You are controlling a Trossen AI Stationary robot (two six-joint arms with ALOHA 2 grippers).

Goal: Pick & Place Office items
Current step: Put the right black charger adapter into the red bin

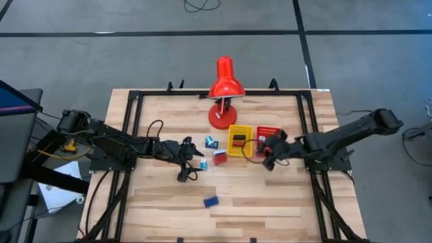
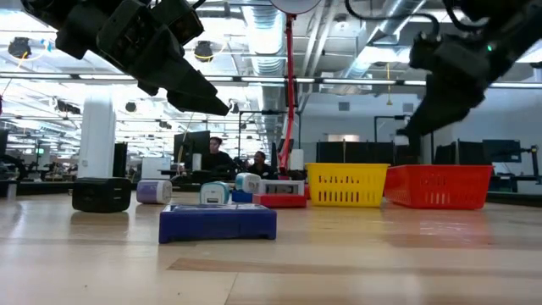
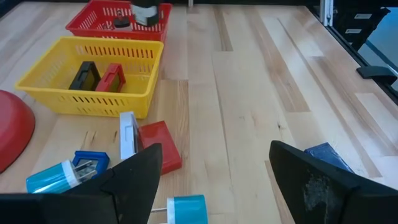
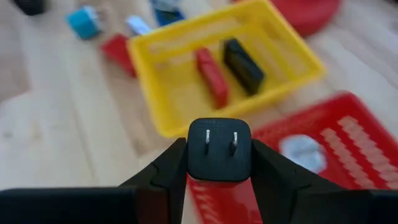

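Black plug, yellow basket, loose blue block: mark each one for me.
black plug [image 4: 219,149], right wrist view, on its pronged face between the right pincer's fingers
yellow basket [image 3: 87,102], left wrist view, on its near wall
blue block [image 1: 210,201], high view, on its top face

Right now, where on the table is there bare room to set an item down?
Bare wood spans the near edge around the lone blue block and the far corners beside the red lamp. It is crowded between the left gripper and the yellow basket.
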